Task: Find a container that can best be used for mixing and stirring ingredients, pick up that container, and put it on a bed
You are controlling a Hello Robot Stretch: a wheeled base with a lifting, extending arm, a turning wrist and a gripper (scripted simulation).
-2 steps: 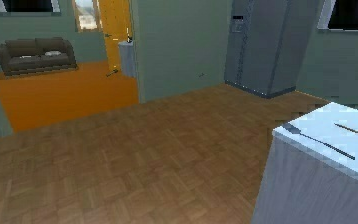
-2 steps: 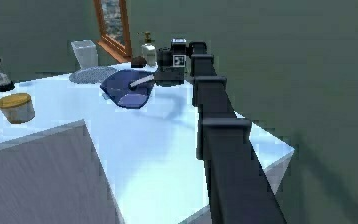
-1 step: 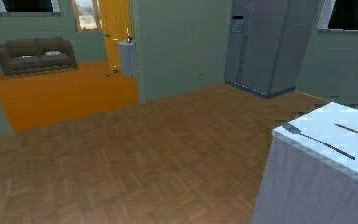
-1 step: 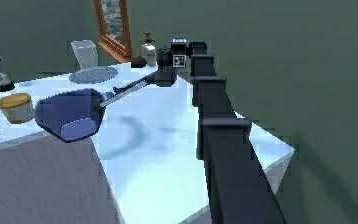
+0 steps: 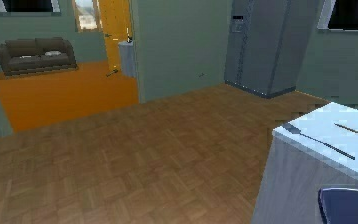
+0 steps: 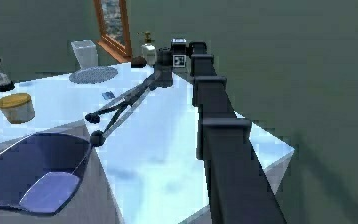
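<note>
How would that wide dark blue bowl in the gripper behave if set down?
The wide dark blue bowl looks rigid and smooth, so probably slippery at its thin rim. Its broad, shallow shape suggests it won't tip or roll easily.

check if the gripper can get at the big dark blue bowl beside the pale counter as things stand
Yes: the gripper already holds the big dark blue bowl by its rim, with nothing between them. The small yellow pot stands well aside.
</note>
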